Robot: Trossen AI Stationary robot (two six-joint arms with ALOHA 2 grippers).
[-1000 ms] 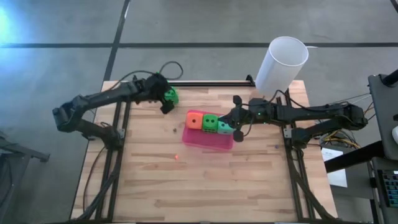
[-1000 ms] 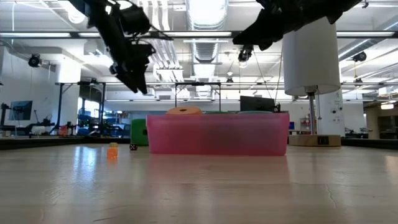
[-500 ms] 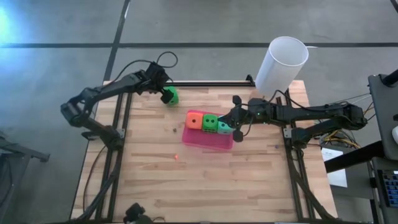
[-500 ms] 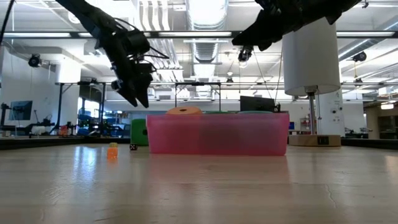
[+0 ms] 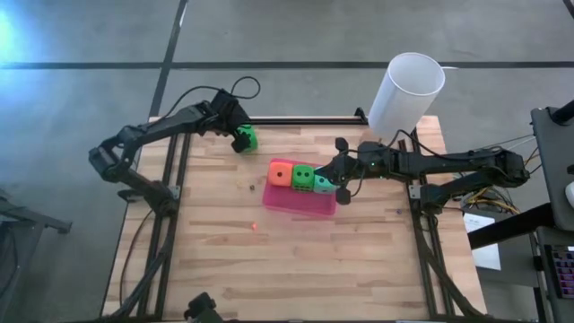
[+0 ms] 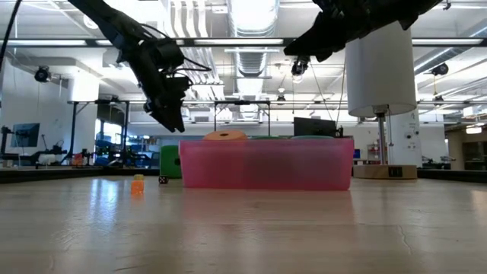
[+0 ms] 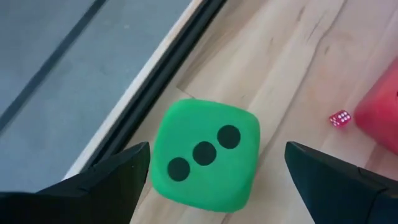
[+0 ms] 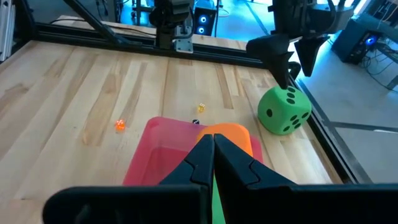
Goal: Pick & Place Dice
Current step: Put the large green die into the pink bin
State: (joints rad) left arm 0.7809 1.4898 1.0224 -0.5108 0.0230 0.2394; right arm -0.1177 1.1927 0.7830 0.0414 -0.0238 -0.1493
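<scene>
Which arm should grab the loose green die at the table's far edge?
Left. Its open gripper straddles the green die from above; the right gripper is over the pink bin.

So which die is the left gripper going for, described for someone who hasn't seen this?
On the wooden table, look to the far left edge, away from the pink bin. The bright green soft die sits alone there under the open left gripper, while the other big dice sit in the bin.

Robotics lab or workshop, open hall with rows of ceiling strip lights [image 6: 251,42], exposed ducting, equipment racks and monitors beyond a pale wooden plank surface [image 5: 296,260], grey concrete floor [image 5: 81,72]
</scene>
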